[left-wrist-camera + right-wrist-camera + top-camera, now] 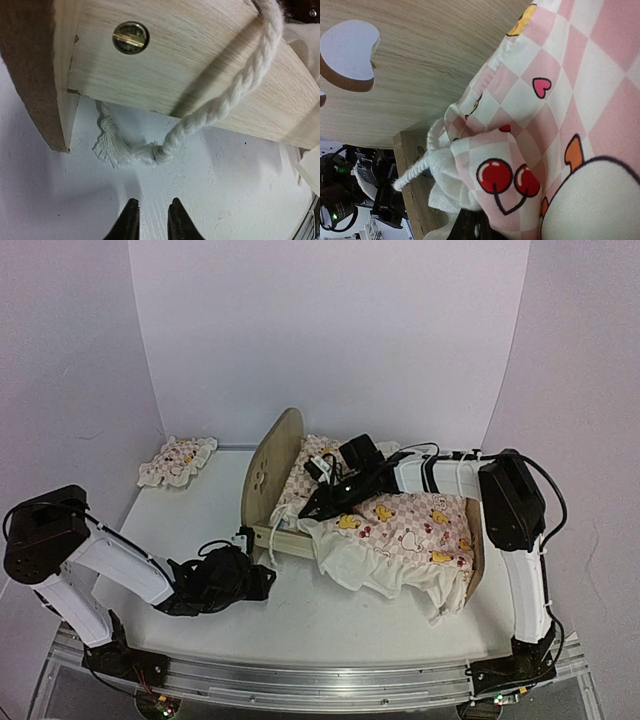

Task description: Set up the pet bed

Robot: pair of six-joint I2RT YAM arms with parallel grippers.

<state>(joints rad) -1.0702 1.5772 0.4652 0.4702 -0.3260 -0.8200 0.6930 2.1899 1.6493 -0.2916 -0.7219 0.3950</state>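
The left gripper (154, 212) sits low over the table (300, 625), its fingers only slightly parted and holding nothing. Just ahead of the tips lies the knot (158, 153) of a white rope (225, 100), its frayed end spread on the table. The rope runs up across the side rail (200, 55), which carries a brass screw (130, 37) near the corner post. In the top view this gripper is at the near left corner of the bed (270, 465), close to the rail but not touching it.

The right gripper (310, 505) reaches in over the bed from the right and pinches a bunched corner of the cover (410, 525) at the head end. The fabric hides most of its fingers in the wrist view. The headboard (430, 60) rises just behind the fold, with part of its cutout (347, 52) in sight.

The bed stands mid-table with its headboard to the left. The cover lies over most of it, and its ruffle hangs over the near rail. The pillow (178, 460) lies well apart, at the far left of the table.
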